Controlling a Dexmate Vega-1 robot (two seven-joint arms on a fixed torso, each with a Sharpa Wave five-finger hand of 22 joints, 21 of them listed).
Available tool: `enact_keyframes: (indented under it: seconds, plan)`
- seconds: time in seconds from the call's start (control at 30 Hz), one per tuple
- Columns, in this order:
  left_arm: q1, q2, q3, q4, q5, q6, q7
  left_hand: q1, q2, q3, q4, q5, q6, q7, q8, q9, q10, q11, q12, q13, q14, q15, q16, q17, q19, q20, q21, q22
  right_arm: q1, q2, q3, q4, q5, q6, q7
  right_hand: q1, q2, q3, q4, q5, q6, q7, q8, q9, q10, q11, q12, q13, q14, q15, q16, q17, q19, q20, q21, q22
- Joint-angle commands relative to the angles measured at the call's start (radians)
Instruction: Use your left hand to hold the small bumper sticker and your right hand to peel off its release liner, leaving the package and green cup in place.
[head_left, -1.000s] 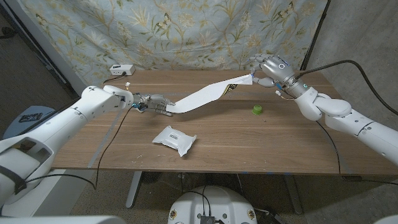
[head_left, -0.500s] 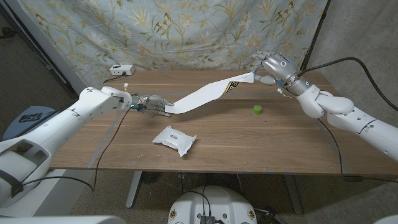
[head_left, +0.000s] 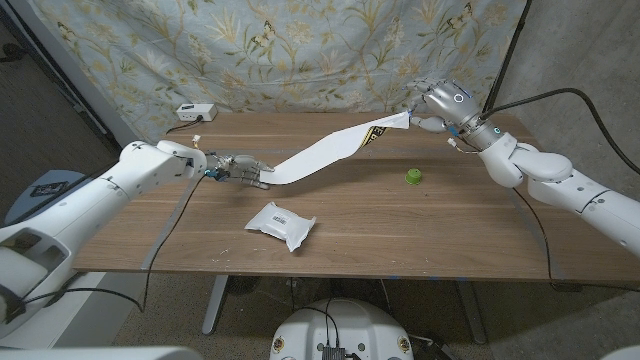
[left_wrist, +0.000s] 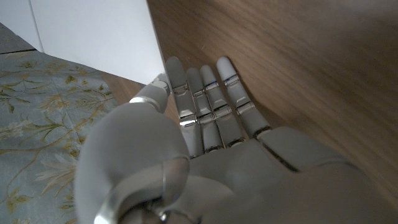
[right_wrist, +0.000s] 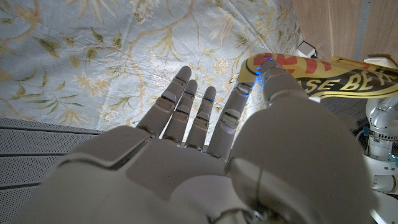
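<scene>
Long white bumper sticker stretched taut, left hand pinching one end, right hand the other

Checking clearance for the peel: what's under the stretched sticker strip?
The bumper sticker, held between left hand and right hand, hangs in the air over bare table. Package and green cup lie nearer, not beneath it. The wood directly below is clear.

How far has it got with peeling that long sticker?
Picked up: the sticker hangs stretched above the table between both hands. The left hand holds its low end; the right hand pinches the raised end, where print shows. Whether the liner has separated yet, I cannot tell. The package and green cup sit on the table.
</scene>
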Motion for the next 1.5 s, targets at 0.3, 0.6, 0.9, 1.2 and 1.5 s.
enact_keyframes:
  seconds: [0.3, 0.6, 0.9, 1.2, 1.5]
  plan:
    - [0.034, 0.026, -0.019, -0.014, -0.016, -0.006, 0.009, 0.009, 0.002, 0.011, 0.002, 0.003, -0.002, -0.002, 0.005, 0.004, 0.002, -0.011, -0.008, 0.003, -0.003, -0.004, -0.009, 0.003, -0.003, 0.003, 0.008, 0.0, -0.043, -0.027, 0.044, -0.046, 0.023, -0.031, 0.022, -0.008, -0.003, 0.007, 0.002, 0.007, 0.001, -0.006, 0.006, 0.004, 0.01, -0.003, -0.002, 0.002, 0.006, -0.115, -0.002, 0.001, 0.003, -0.001, -0.001, 0.002]
    - [0.05, 0.042, -0.029, -0.03, -0.026, -0.001, 0.015, 0.008, 0.0, 0.011, 0.002, 0.003, -0.004, -0.003, 0.005, 0.004, 0.002, -0.009, -0.008, 0.006, -0.004, -0.005, -0.01, 0.003, -0.007, 0.004, 0.012, 0.0, -0.049, -0.03, 0.051, -0.05, 0.024, -0.032, 0.023, -0.008, -0.004, 0.007, 0.001, 0.007, 0.003, -0.004, 0.008, 0.003, 0.011, -0.003, -0.001, 0.002, 0.008, -0.116, -0.001, 0.001, 0.003, -0.001, -0.001, 0.002]
    - [0.037, 0.04, -0.019, -0.017, -0.017, -0.003, 0.001, 0.008, 0.0, 0.012, 0.002, 0.003, -0.002, -0.004, 0.006, 0.003, 0.004, -0.011, -0.01, 0.004, -0.005, -0.004, -0.013, 0.003, -0.009, 0.007, 0.015, -0.001, -0.053, -0.033, 0.057, -0.051, 0.026, -0.035, 0.029, -0.007, -0.005, 0.009, 0.0, 0.007, 0.003, -0.002, 0.008, 0.003, 0.012, -0.002, -0.002, 0.002, 0.008, -0.117, -0.002, 0.0, 0.003, -0.001, -0.001, 0.002]
    - [0.018, 0.038, -0.007, -0.004, -0.003, -0.001, -0.013, 0.007, 0.0, 0.013, 0.002, 0.003, -0.004, -0.002, 0.006, 0.004, 0.001, -0.01, -0.013, 0.005, -0.008, -0.004, -0.015, 0.003, -0.012, 0.008, 0.018, -0.001, -0.04, -0.027, 0.053, -0.036, 0.023, -0.027, 0.03, -0.009, -0.005, 0.009, 0.0, 0.007, -0.001, -0.006, 0.008, 0.003, 0.011, -0.002, -0.002, 0.002, 0.009, -0.116, -0.002, 0.0, 0.003, -0.001, -0.002, 0.002]
    - [0.002, 0.029, 0.003, 0.01, 0.008, 0.006, -0.02, 0.005, -0.001, 0.013, 0.003, 0.003, -0.004, -0.001, 0.007, 0.006, 0.003, -0.009, -0.013, 0.006, -0.007, -0.004, -0.016, 0.003, -0.015, 0.007, 0.021, -0.002, -0.025, -0.023, 0.046, -0.018, 0.023, -0.017, 0.029, -0.009, -0.004, 0.01, 0.001, 0.007, 0.001, -0.003, 0.009, 0.003, 0.012, -0.002, -0.002, 0.002, 0.009, -0.116, -0.002, 0.001, 0.003, -0.002, -0.002, 0.002]
